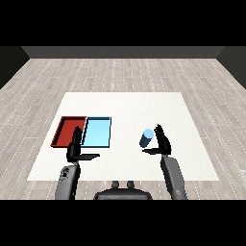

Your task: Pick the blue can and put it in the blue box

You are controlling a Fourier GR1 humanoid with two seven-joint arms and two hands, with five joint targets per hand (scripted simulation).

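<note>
A white table (125,103) is seen across a grey plank floor (120,72). On the table's left part, a red tray (63,130) and a light blue tray (98,131) are laid side by side, their inner edges touching. The blue can (147,138) is found on the table's right part, well apart from both trays, standing upright with its pale top end turned up. The right hand (162,142) is held just beside the can on its right, with the fingers straight and raised and the thumb stretched out low towards the left under the can; nothing is gripped. The left hand (76,150) is held in front of the trays' near edges, fingers straight and upright, thumb spread out to the right, and nothing is held by it.
</note>
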